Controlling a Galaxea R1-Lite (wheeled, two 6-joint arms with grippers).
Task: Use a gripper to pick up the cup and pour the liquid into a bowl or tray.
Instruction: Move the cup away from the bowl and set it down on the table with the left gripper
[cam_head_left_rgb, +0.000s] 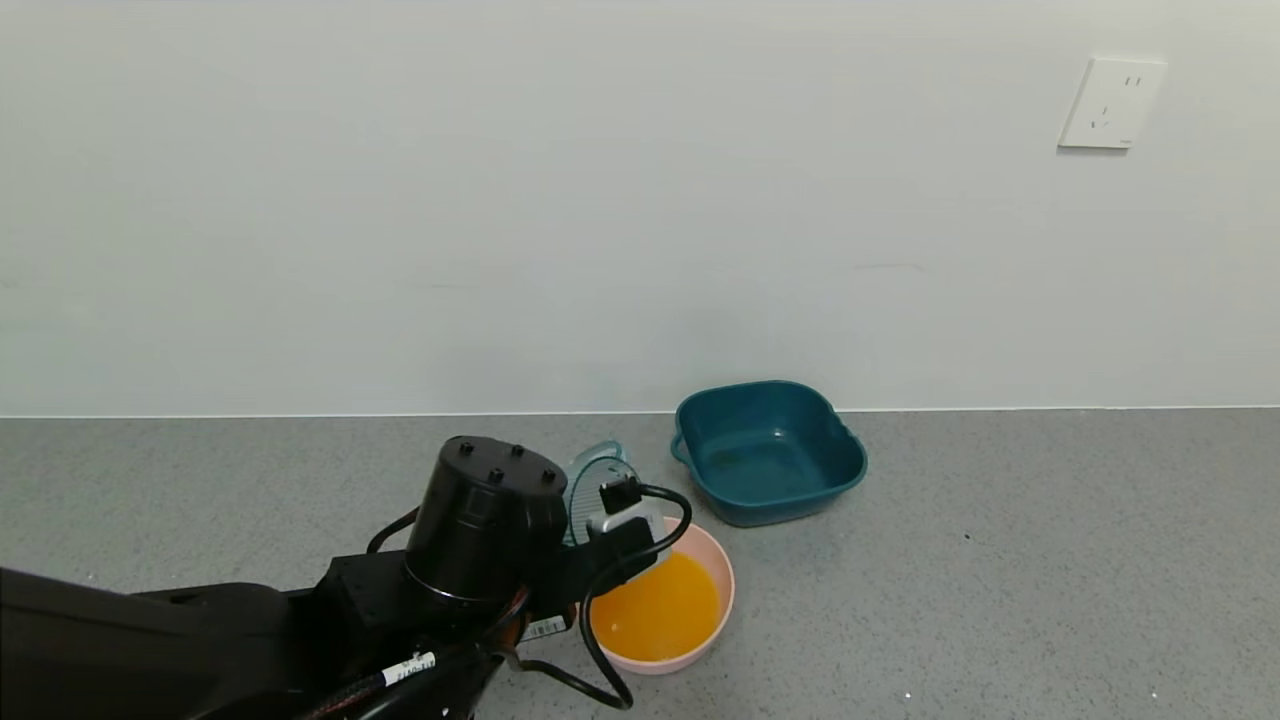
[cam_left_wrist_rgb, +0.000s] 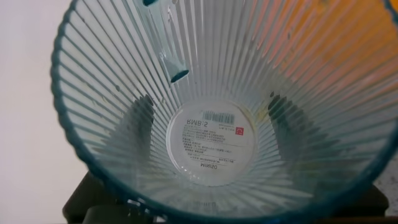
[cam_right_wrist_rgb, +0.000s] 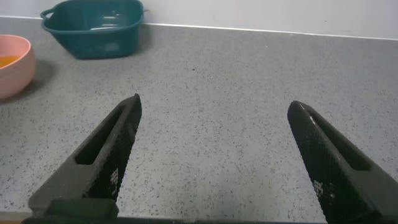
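My left gripper (cam_left_wrist_rgb: 211, 115) is shut on the cup (cam_head_left_rgb: 596, 478), a ribbed pale blue-green tumbler, and holds it tipped over the far-left rim of the pink bowl (cam_head_left_rgb: 724, 578). The gripper's black motor housing (cam_head_left_rgb: 485, 520) hides most of the cup in the head view. In the left wrist view the cup (cam_left_wrist_rgb: 211, 143) fills the picture and looks empty, with the dark fingers (cam_left_wrist_rgb: 142, 121) showing through its ribbed wall. The orange liquid (cam_head_left_rgb: 655, 605) lies in the bowl. My right gripper (cam_right_wrist_rgb: 214, 106) is open and empty above bare counter, and the bowl (cam_right_wrist_rgb: 12, 68) is far off beside it.
A dark teal square basin (cam_head_left_rgb: 768, 450) stands just behind the bowl near the wall, and it also shows in the right wrist view (cam_right_wrist_rgb: 93, 25). The grey speckled counter (cam_head_left_rgb: 1000, 560) stretches to the right. A white wall with an outlet (cam_head_left_rgb: 1110, 103) runs along the back.
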